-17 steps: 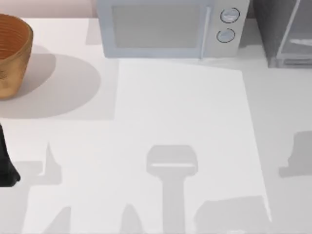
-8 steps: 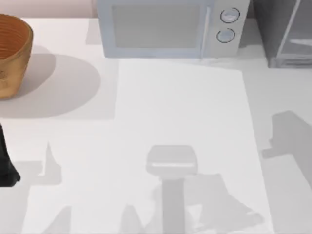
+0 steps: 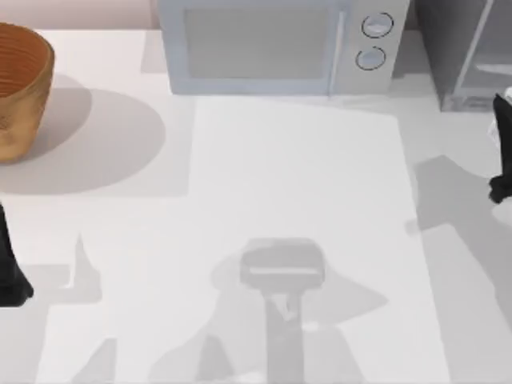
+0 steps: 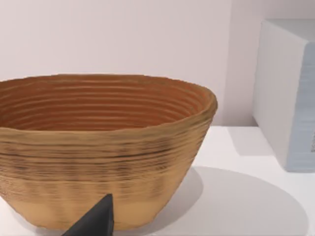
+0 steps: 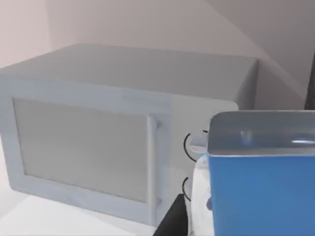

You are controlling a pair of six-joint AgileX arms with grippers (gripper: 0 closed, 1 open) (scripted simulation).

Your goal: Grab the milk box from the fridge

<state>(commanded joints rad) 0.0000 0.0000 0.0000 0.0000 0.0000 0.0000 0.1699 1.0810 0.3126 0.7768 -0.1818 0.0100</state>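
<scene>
The milk box [image 5: 261,191], blue with a grey gabled top and a white side, sits very close in the right wrist view, in front of the microwave. One dark finger [image 5: 171,221] of my right gripper lies against its white side, and the gripper is shut on the box. In the top view my right gripper [image 3: 502,152] shows as a black shape at the table's right edge, just in front of the fridge [image 3: 448,56], a dark grey cabinet at the back right with a pale silver-framed door [image 3: 490,48]. My left arm [image 3: 8,268] stays parked at the left edge.
A light grey-blue microwave [image 3: 276,44] with two round knobs stands at the back centre. A brown woven basket [image 3: 20,88] sits at the back left, close ahead of the left wrist camera. Arm shadows lie across the white table [image 3: 296,176].
My right arm has come into the top view at the right edge near the fridge. Its shadow has spread leftward across the table's front. The left arm has not moved.
</scene>
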